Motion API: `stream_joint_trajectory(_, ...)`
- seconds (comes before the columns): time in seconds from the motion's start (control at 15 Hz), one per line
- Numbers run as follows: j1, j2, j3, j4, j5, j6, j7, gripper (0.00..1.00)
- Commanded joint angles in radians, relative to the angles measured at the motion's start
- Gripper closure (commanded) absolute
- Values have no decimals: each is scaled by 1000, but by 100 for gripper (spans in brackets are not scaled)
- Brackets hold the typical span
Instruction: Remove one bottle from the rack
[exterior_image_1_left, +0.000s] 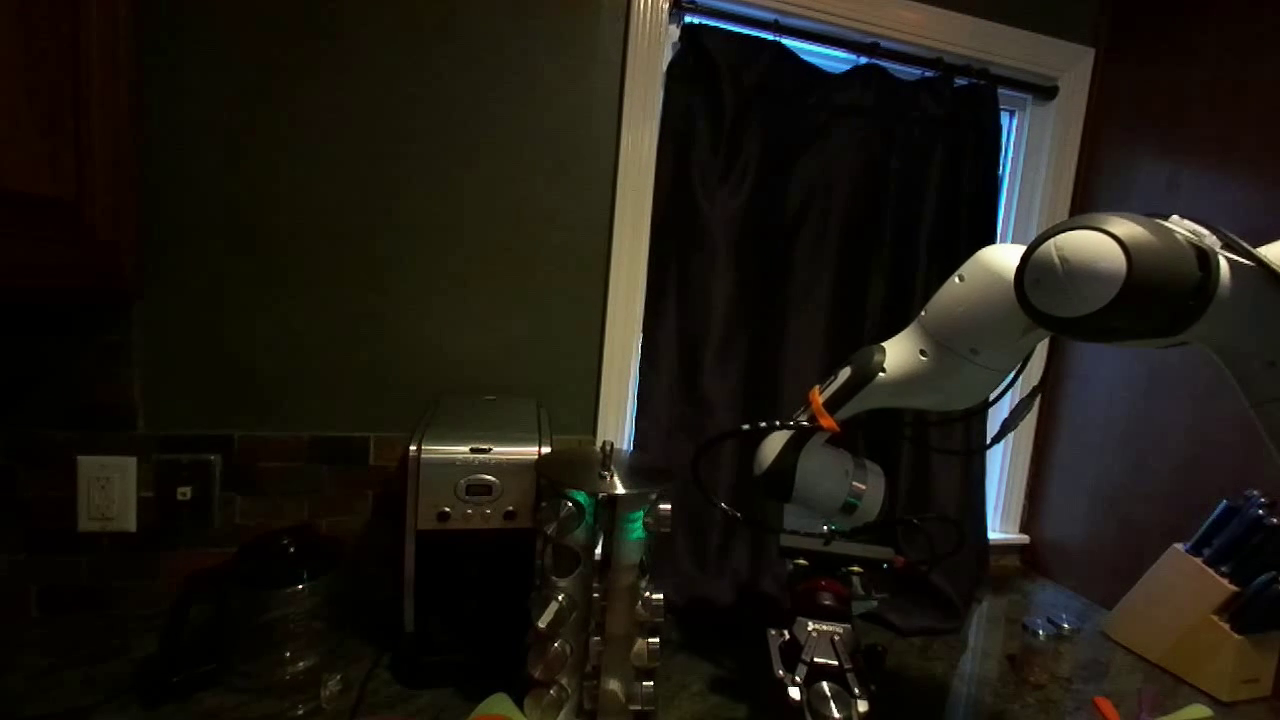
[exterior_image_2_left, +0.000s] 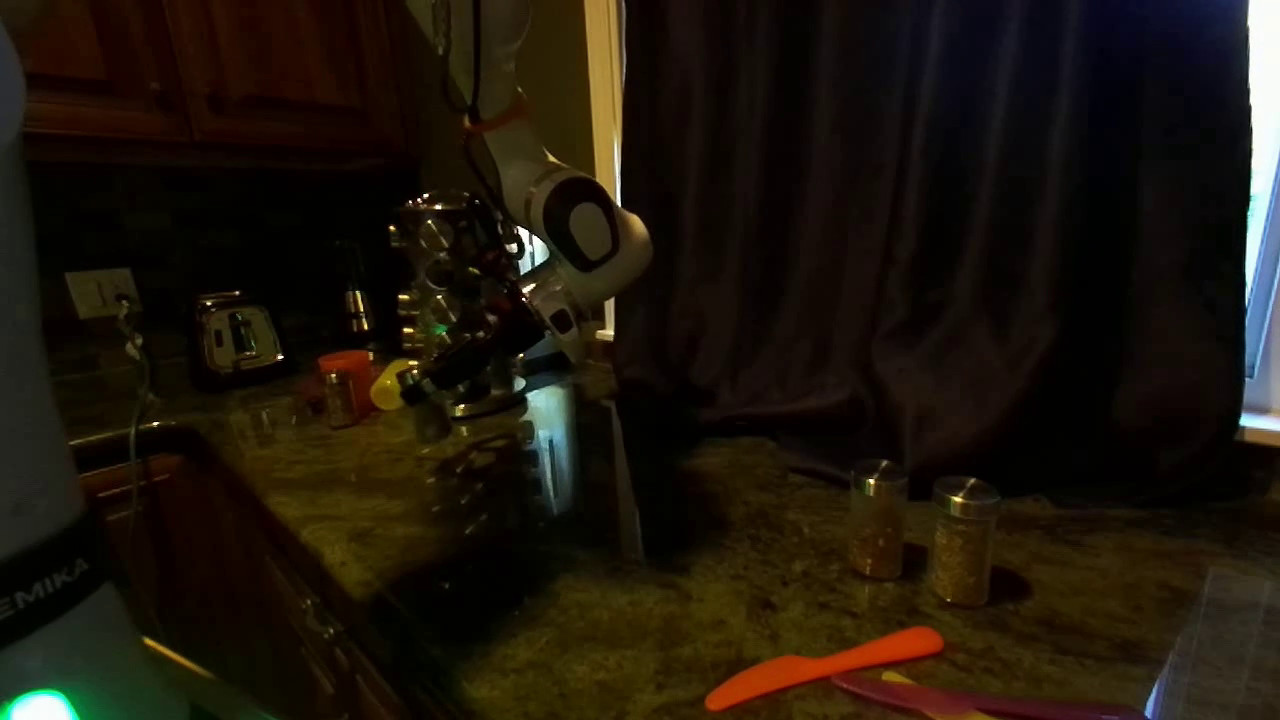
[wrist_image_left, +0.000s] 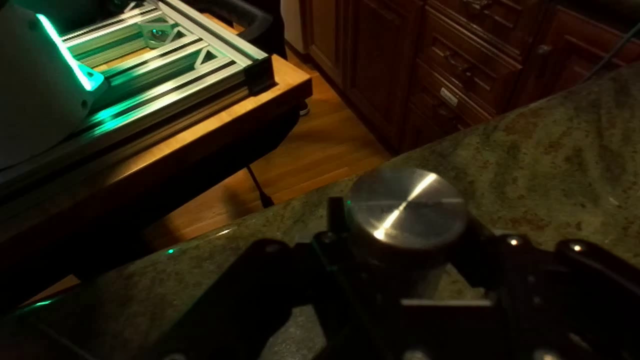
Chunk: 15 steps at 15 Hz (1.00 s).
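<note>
The rack is an upright steel stand with a round top and bottles lying in it, lids outward. It shows in both exterior views (exterior_image_1_left: 630, 478) (exterior_image_2_left: 442, 201), with green glints under its top. My gripper (wrist_image_left: 407, 235) is closed around a bottle with a round brushed-steel lid (wrist_image_left: 407, 207) in the wrist view; the fingers hide most of its body. In an exterior view the gripper (exterior_image_1_left: 828, 692) points down beside the rack, with the bottle's shiny lid (exterior_image_1_left: 830, 699) between its fingers. The gripper also shows, dark, in front of the rack (exterior_image_2_left: 413, 385); the bottle is hard to make out there.
Two capped bottles (exterior_image_2_left: 878, 522) (exterior_image_2_left: 965, 545) stand on the counter near an orange knife (exterior_image_2_left: 825, 668). An orange cup (exterior_image_2_left: 352, 375), a small bottle (exterior_image_2_left: 340, 400) and a toaster (exterior_image_2_left: 240, 338) stand beyond the gripper. A coffee maker (exterior_image_1_left: 480, 490) and knife block (exterior_image_1_left: 1190, 625) flank the area.
</note>
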Motion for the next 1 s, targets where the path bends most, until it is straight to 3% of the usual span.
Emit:
stream_joint_trajectory(0.0,-17,59,-8,43,92,-12,-39,76)
stream_joint_trajectory(0.53,-39,109,-52,43,243,129,-71,76)
stream_joint_trajectory(0.93,-70,130,-75,48,323,172,-77,76)
